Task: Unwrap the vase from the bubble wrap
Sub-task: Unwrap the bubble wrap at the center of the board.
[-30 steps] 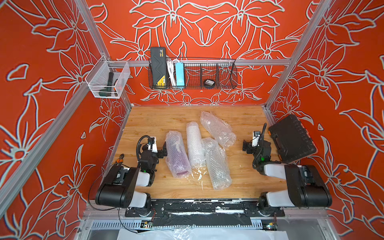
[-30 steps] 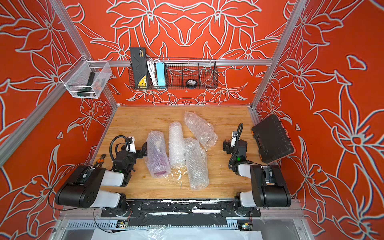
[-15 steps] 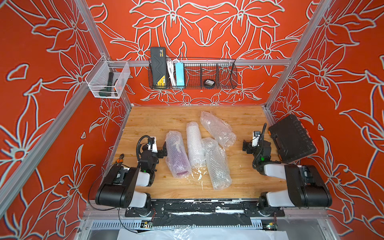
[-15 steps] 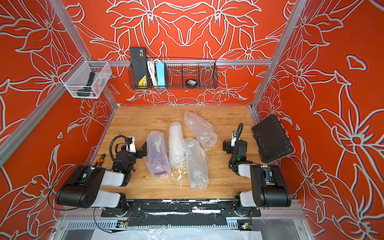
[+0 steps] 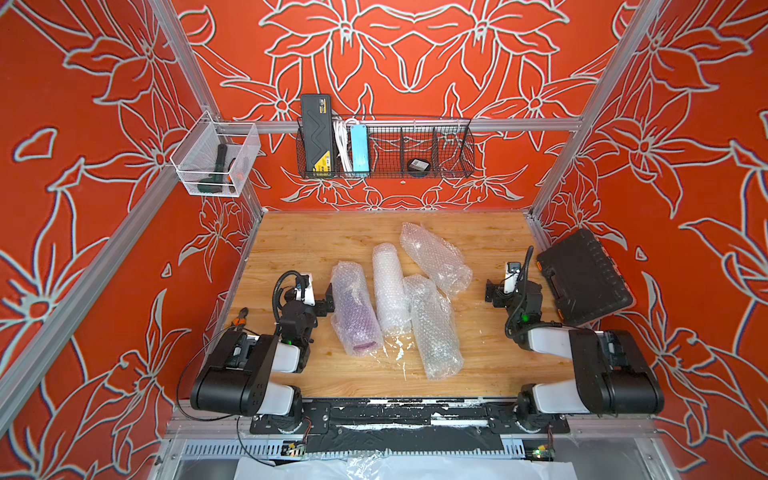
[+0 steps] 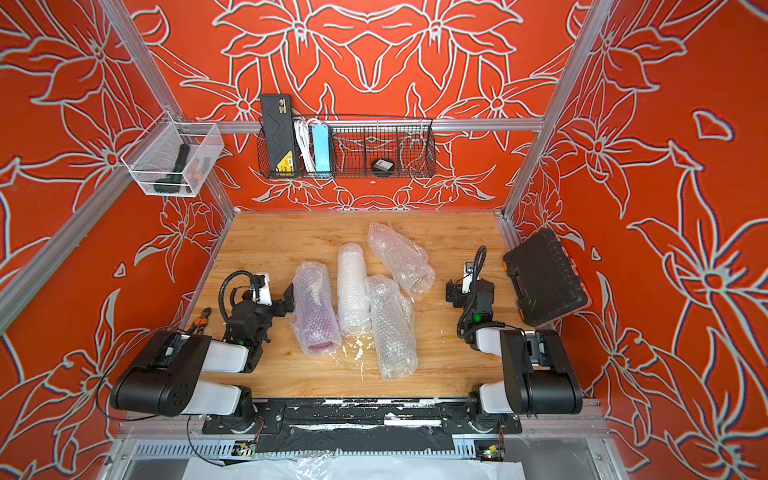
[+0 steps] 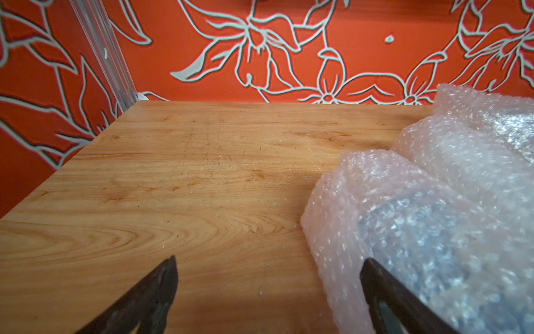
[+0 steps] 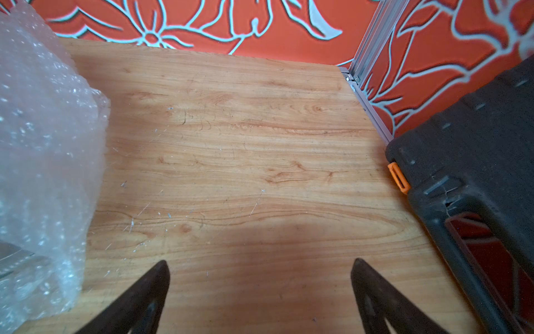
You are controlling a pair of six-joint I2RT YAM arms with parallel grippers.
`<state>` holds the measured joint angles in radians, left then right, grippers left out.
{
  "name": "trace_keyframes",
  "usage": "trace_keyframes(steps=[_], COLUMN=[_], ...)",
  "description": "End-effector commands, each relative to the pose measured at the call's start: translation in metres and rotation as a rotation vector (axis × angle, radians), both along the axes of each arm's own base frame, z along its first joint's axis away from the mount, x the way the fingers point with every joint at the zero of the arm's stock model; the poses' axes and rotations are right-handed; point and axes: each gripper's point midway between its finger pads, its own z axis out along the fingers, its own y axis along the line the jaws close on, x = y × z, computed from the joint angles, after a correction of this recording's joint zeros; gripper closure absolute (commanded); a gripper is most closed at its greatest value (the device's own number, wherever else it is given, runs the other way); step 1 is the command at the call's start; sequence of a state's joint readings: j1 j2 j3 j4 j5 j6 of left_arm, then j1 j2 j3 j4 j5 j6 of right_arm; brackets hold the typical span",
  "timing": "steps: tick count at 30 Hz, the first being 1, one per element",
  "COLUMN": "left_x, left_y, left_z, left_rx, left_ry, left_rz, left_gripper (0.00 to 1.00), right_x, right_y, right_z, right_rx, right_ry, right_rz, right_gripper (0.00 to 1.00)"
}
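Four bundles of bubble wrap (image 5: 434,328) lay on the table (image 5: 299,241), all unopened. The white roll (image 5: 388,286) in the middle serves as the mark for the rest.

- A purple bundle (image 5: 355,316) lay along the roll's left side, touching it, with a purple shape showing through the wrap (image 6: 316,320).
- A long clear bundle (image 6: 390,328) lay against the roll's right side and reached further toward the arms' bases than the roll.
- A crumpled clear bundle (image 5: 434,257) lay at an angle to the right of the roll's far end, its near end meeting the long one.

The left gripper (image 5: 328,301) sat left of the roll, just beyond the purple bundle, with its jaws spread wide and nothing between them. In the left wrist view (image 7: 268,261), one finger (image 7: 384,292) showed in front of the purple bundle's wrap (image 7: 433,231). Whether it touched the wrap could not be told.

The right gripper (image 5: 492,293) stood well to the right of the roll, apart from every bundle. Its jaws were also spread and empty over bare wood in the right wrist view (image 8: 260,263).

A black case (image 5: 584,278) leaned against the right wall, further from the roll than the right gripper, and also showed in the right wrist view (image 8: 476,144). A wire basket (image 5: 440,145) hung on the wall beyond the roll's far end.
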<state>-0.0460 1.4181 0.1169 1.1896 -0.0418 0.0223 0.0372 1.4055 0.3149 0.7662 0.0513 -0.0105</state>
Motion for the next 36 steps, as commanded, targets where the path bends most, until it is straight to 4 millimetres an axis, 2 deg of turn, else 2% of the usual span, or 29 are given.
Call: trace_keyframes(steps=[1, 15, 18, 28, 29, 31, 32, 33, 35, 36], left_x=[0.002, 0.003, 0.002, 0.003, 0.003, 0.01, 0.017, 0.021, 0.025, 0.024], left_y=[-0.002, -0.001, -0.01, -0.004, -0.003, 0.006, 0.008, 0.01, 0.012, 0.016], left_z=[0.01, 0.01, 0.011, 0.01, 0.011, 0.017, 0.019, 0.021, 0.038, 0.045], left_rx=[-0.001, -0.017, -0.009, -0.025, -0.027, -0.037, -0.036, -0.03, -0.033, -0.048], left_ry=[-0.036, -0.036, -0.039, -0.034, -0.039, -0.021, 0.018, 0.042, 0.041, 0.045], left_rz=[-0.011, -0.029, -0.08, -0.056, -0.049, 0.004, 0.019, 0.026, 0.039, 0.07], left_gripper=[0.03, 0.03, 0.02, 0.02, 0.03, 0.03, 0.02, 0.02, 0.02, 0.03], right_x=[0.006, 0.008, 0.007, 0.007, 0.009, 0.007, 0.009, 0.007, -0.003, -0.008], right_y=[0.0, 0.0, 0.0, -0.002, -0.01, -0.021, -0.02, -0.017, -0.015, -0.014], right_z=[0.007, 0.006, 0.006, 0.009, 0.016, 0.037, 0.066, 0.086, 0.139, 0.158], right_rx=[-0.008, 0.003, 0.004, -0.003, -0.004, -0.016, -0.02, -0.012, 0.015, 0.026], right_ry=[-0.021, -0.014, -0.018, -0.025, -0.043, 0.04, 0.004, -0.049, -0.168, -0.178], right_rz=[0.009, 0.014, 0.014, 0.001, -0.054, -0.126, -0.118, -0.107, -0.1, -0.101], right_gripper=[0.02, 0.02, 0.02, 0.02, 0.02, 0.02, 0.02, 0.02, 0.02, 0.02])
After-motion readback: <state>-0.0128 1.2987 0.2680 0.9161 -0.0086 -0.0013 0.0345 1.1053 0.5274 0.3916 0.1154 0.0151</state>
